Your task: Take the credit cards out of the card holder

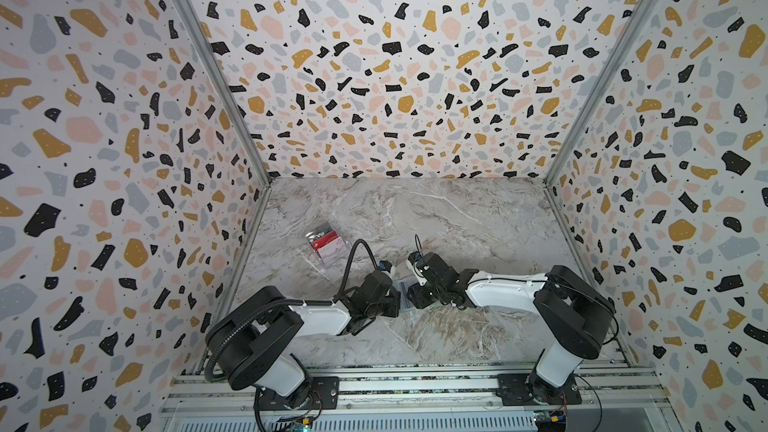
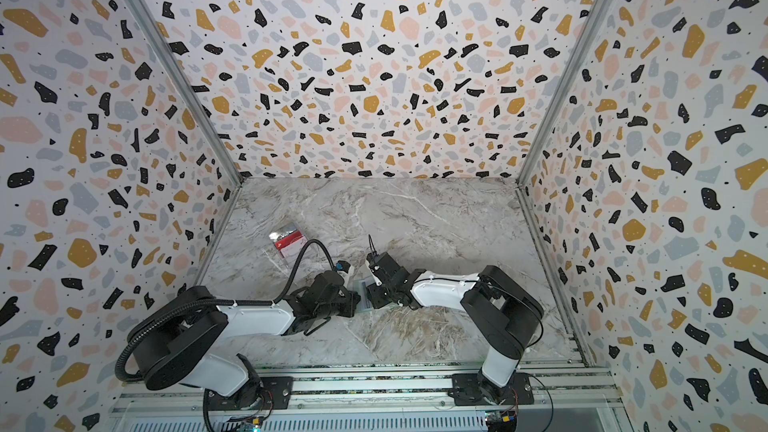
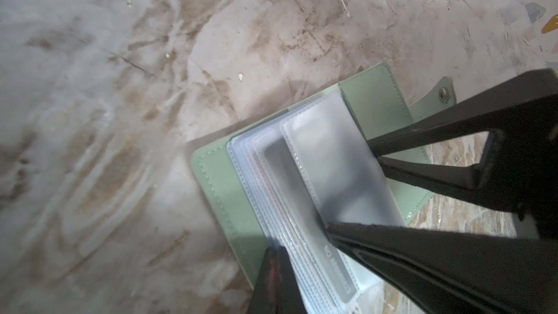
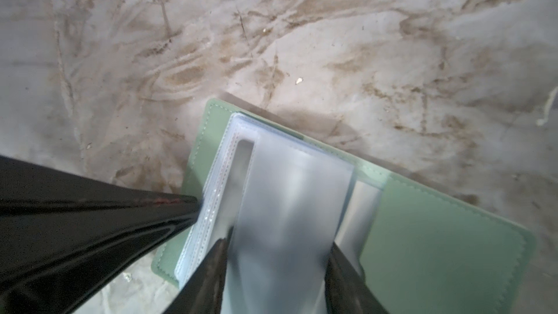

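Lower centre: card holder (image 1: 403, 297) open, one credit card (image 3: 338, 270) seemingly inside.
Left gripper (image 4: 190, 206): pressed together.
Right gripper (image 4: 277, 241): astride a sleeve (image 4: 287, 191), pinch unclear.

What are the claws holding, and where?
Right gripper: a raised clear sleeve, by its side edges, grip uncertain. Left gripper: shut, holding nothing, touching the card holder.

bare marble (image 1: 498, 222) right; clear box (image 1: 334, 257) left

Tops high overhead; wrists close, sharing card holder (image 3: 223, 182)
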Available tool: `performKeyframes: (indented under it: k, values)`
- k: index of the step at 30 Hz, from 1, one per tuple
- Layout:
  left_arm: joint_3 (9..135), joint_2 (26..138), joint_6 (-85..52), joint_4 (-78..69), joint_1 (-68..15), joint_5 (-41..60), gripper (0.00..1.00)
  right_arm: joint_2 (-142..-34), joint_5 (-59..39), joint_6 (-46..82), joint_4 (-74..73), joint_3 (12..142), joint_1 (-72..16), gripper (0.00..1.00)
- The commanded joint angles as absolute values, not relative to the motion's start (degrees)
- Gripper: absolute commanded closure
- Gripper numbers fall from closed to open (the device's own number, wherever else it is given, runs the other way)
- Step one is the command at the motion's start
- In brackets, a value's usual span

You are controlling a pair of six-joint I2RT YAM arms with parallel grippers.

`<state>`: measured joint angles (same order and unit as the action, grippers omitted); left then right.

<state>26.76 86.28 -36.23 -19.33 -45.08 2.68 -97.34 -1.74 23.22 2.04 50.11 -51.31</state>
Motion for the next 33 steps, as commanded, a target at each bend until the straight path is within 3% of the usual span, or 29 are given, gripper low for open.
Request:
performKeyframes:
  k: [1, 10, 27, 33]
  values:
    - [25.5, 87.4, -36.2, -18.2, -44.6, 1.5, 1.0, -96.0, 3.3, 23.8, 7.5, 51.1, -51.6, 0.5]
    - [25.1, 87.2, -36.1, -18.3, -44.6, 1.4, 1.0, -93.6, 7.6, 24.9, 10.3, 51.1, -51.3, 0.49]
    - [25.4, 87.5, -35.8, -19.1, -44.6, 1.5, 1.0, -83.3, 5.4, 21.2, 14.4, 47.0, -44.1, 0.52]
    - [25.9, 87.6, -35.2, -18.6, -44.6, 1.7, 1.0, -78.8, -2.4, 17.7, 15.0, 48.3, -42.6, 0.52]
